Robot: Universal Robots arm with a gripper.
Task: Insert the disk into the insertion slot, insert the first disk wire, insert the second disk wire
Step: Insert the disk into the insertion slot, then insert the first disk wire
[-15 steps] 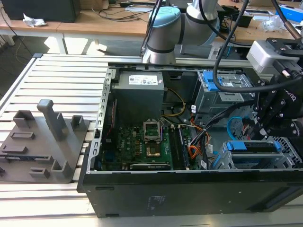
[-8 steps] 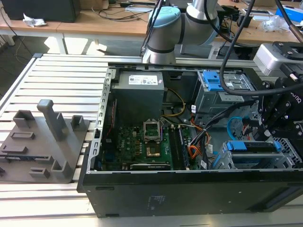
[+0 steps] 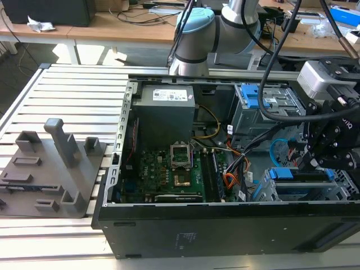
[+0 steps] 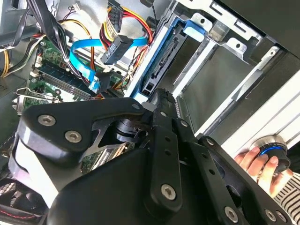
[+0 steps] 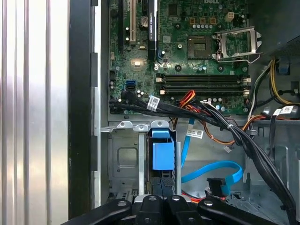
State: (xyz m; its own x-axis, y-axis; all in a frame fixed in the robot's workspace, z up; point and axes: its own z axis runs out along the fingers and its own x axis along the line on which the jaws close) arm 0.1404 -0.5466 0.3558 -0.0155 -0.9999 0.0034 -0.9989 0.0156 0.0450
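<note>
gripper (image 5: 162, 200) sits at the exposed edge of the disk (image 5: 163, 156), which stands in the insertion slot (image 5: 123, 159); it is shut and does not grip the disk.

**Slatted metal bench, wooden desk behind**

The work surface is a table of ribbed aluminium slats (image 3: 73, 95), pale and shining. In the first wrist view the same slats (image 5: 33, 108) run as bright bands. A grey moulded fixture block (image 3: 50, 169) sits on the table at the exterior view's left. Behind it stands a long wooden desk (image 3: 112, 31) on white legs, strewn with cables (image 3: 143, 17), a black box (image 3: 50, 11) and crumpled paper (image 3: 39, 24). Beneath the desk, light patches (image 3: 95, 53) fall on the dark floor (image 3: 22, 62).
</note>
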